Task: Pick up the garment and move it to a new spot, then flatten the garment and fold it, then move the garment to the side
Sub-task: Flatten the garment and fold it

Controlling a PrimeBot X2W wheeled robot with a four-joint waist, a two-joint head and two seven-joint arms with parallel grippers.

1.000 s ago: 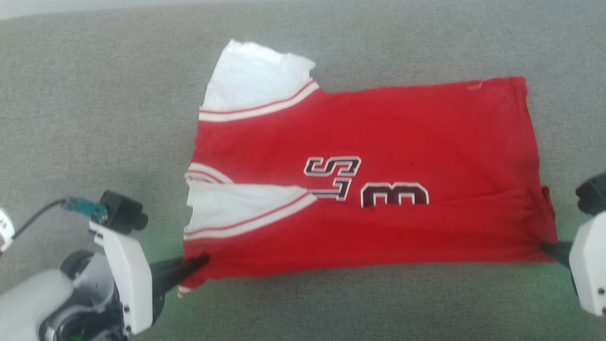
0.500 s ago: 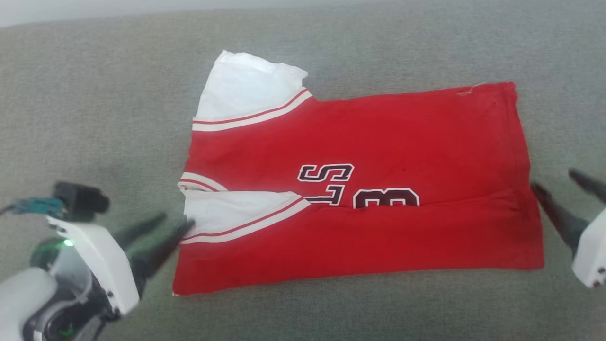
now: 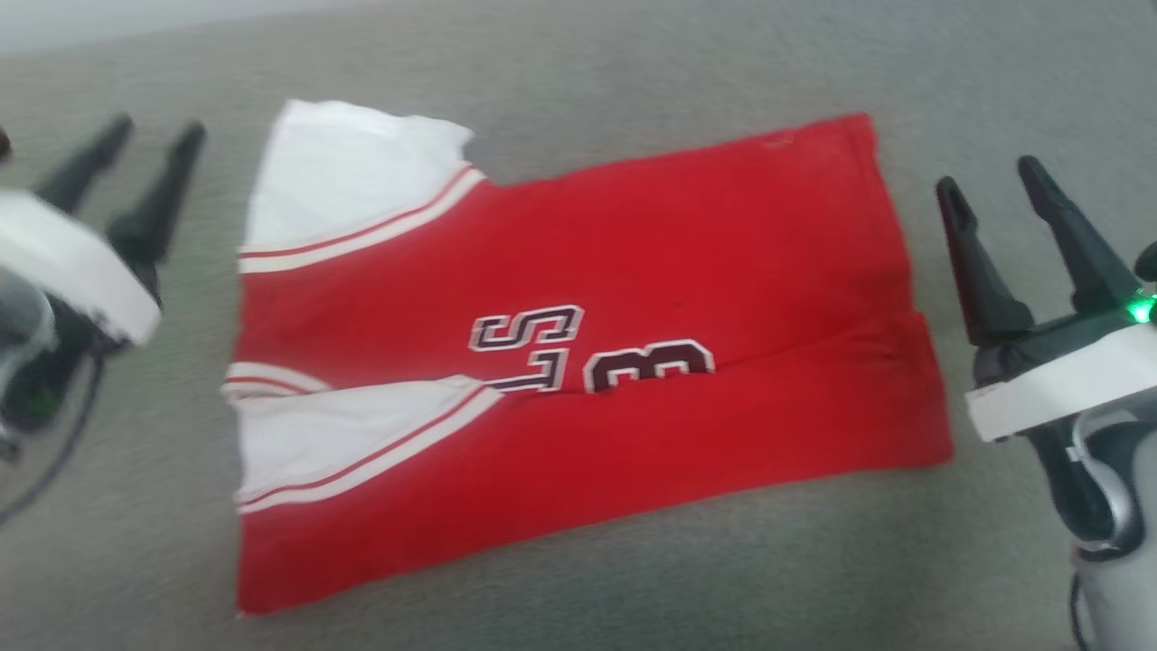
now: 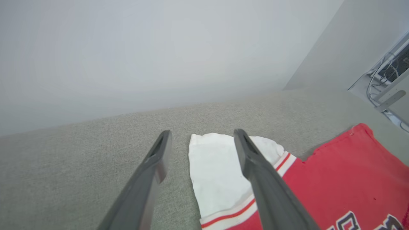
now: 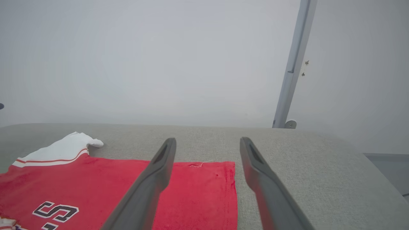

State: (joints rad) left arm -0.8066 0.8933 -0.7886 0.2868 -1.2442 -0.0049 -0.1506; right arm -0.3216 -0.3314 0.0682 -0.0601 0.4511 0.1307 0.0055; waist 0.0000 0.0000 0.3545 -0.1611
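While the shirt (image 3: 578, 271) lies spread on the grey cushion (image 3: 633, 588), its near long edge is folded up over the body, covering the lower part of the dark lettering (image 3: 587, 353) (an S and a 3 show). Off the sleeve end hangs the left gripper (image 3: 158, 127), fingers spread, nothing held. Just past the hem (image 3: 895, 271) stands the right gripper (image 3: 985, 174), wide apart too, empty. Farther back, one white sleeve (image 3: 343, 181) lies flat, and behind the cushion, a pale wall (image 5: 159, 64).

Left gripper (image 4: 202, 132) spread wide — hovering beside the garment (image 4: 345, 172).
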